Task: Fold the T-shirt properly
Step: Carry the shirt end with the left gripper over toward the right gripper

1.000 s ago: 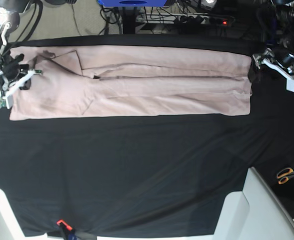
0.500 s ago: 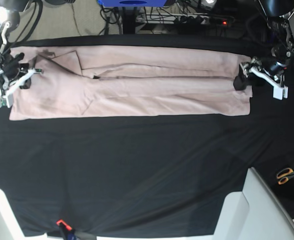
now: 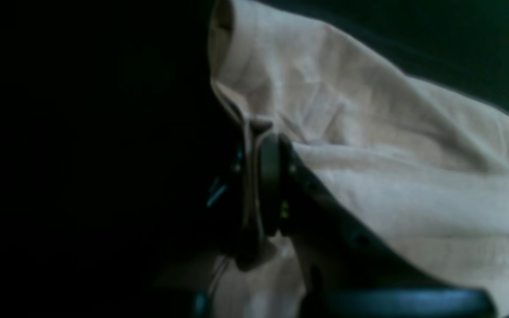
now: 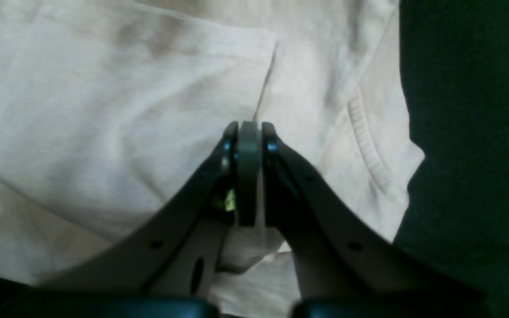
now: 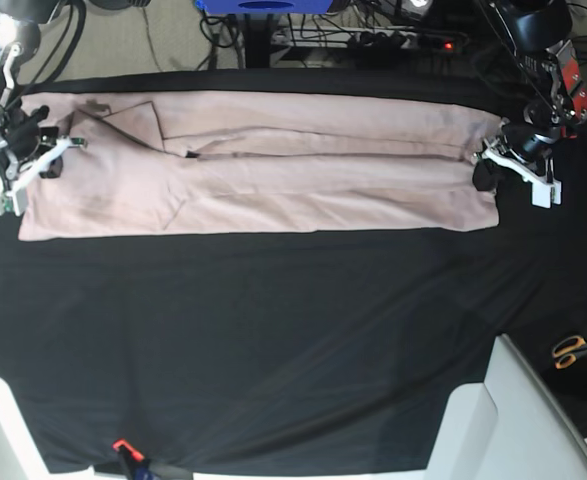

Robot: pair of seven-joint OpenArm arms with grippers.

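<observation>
Soft pale pink T-shirt (image 5: 273,160) lay as a long flat strip on the black-draped bench (image 5: 273,350). Left pincer (image 3: 254,176) pinched its wrinkly hem; right pincer (image 4: 249,132) was clamped on cloth beside the ribbed collar (image 4: 367,145).

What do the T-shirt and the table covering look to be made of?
T-shirt: soft matte knit, probably cotton; it creases and bunches, and its collar is ribbed. Table covering: thin black cloth with a faint sheen, showing shallow ripples; the fibre is unclear.
</observation>
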